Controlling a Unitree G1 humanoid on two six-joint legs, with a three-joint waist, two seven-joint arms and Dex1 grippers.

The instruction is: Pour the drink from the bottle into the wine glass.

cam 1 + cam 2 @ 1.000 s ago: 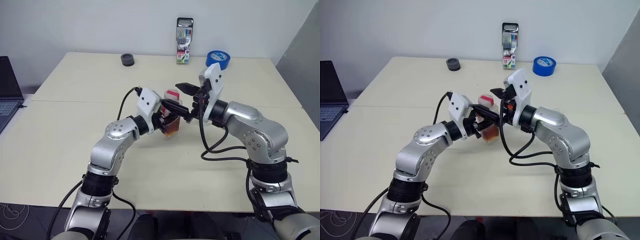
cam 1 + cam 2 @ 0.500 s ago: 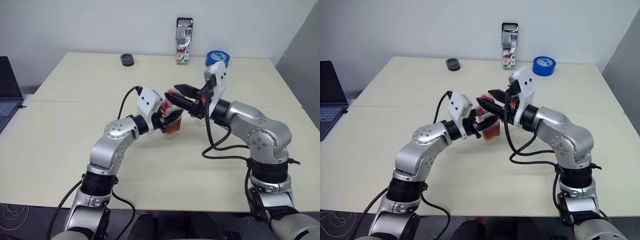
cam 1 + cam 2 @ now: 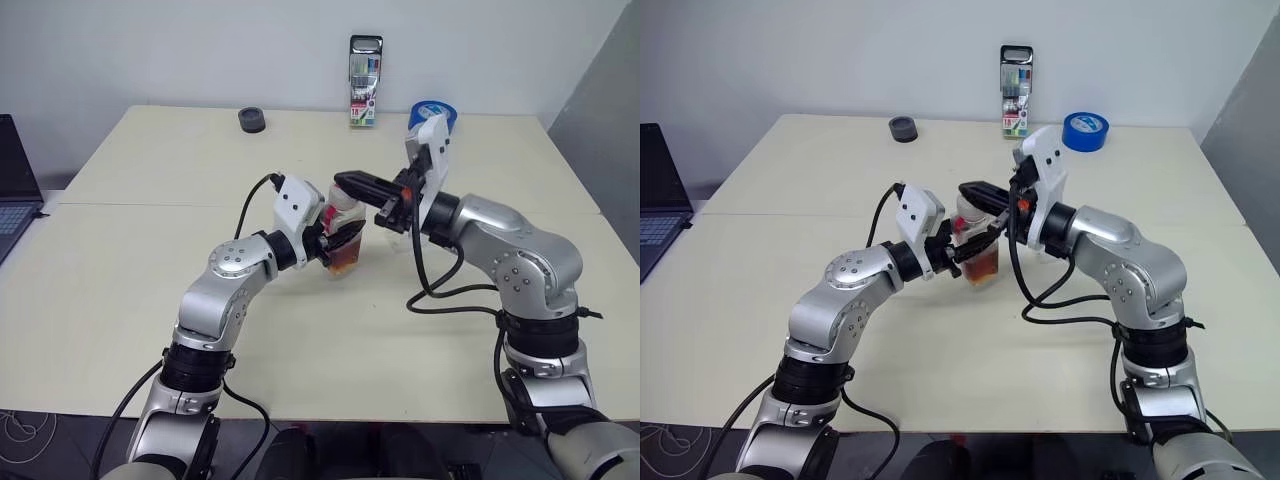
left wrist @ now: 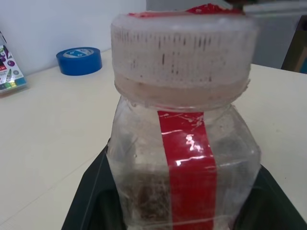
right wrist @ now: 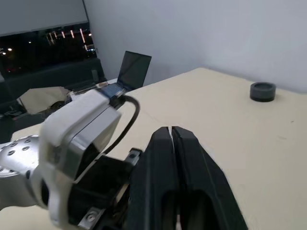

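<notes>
Left gripper [image 3: 340, 238] jaws hold small clear plastic bottle [image 4: 184, 158], whitish cap [image 4: 182, 57] on; right gripper [image 3: 352, 183] jaws closed above; pouring pending.

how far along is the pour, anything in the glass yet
Done: the left end effector is shut on the bottle, holding it upright above the table. In hand: the right end effector is shut right at the cap, which is on; it has no grip on it. Left: uncapping and all the pouring, since the drink sits in the bottle.
</notes>
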